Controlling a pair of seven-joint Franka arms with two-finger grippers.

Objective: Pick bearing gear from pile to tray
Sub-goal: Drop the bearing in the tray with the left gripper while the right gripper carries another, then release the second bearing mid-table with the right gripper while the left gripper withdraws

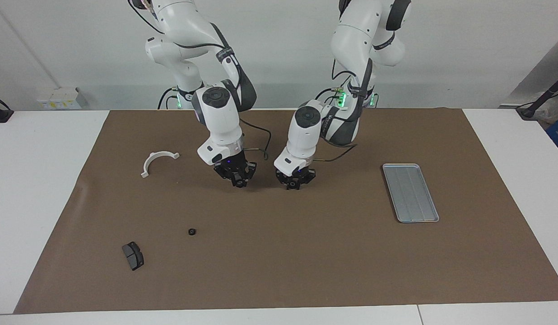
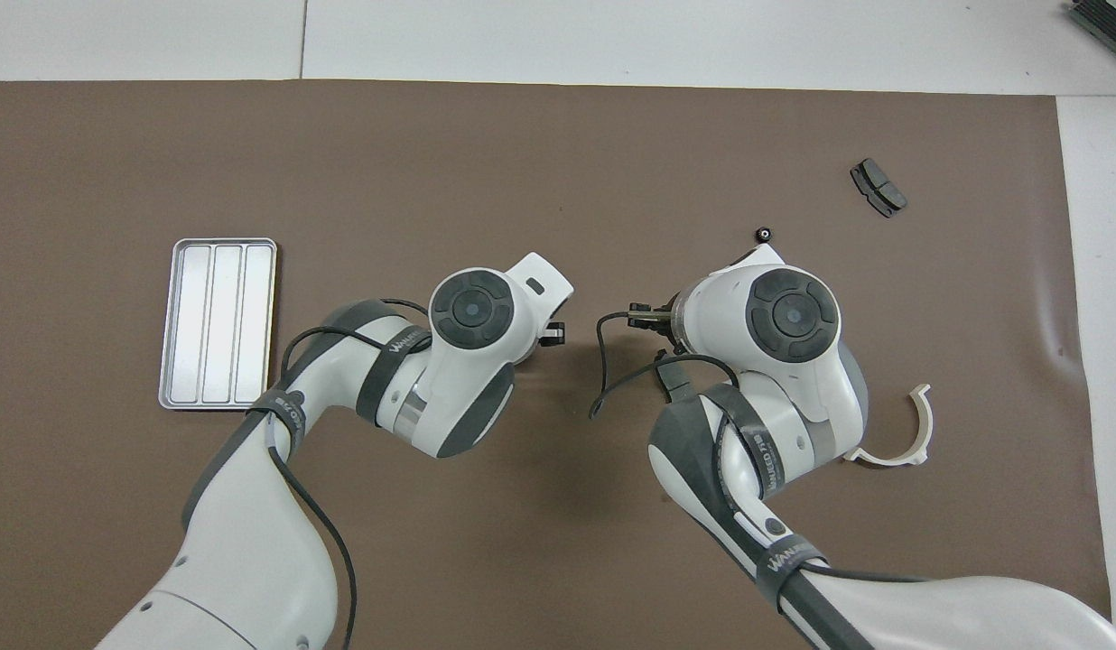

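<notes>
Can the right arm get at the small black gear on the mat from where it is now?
Probably yes. The small black gear lies alone on bare mat toward the right arm's end, and nothing stands between it and the right pincer.

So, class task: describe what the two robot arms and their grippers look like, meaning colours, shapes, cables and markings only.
Both arms have glossy white rounded shells with dark grey joint bands and round dark grey caps. Black cables loop beside each wrist. Grey lettering runs along the dark bands. Green lights glow near the bases. The left gripper and right gripper are small, black and angular, the right one showing a tiny blue light.
</notes>
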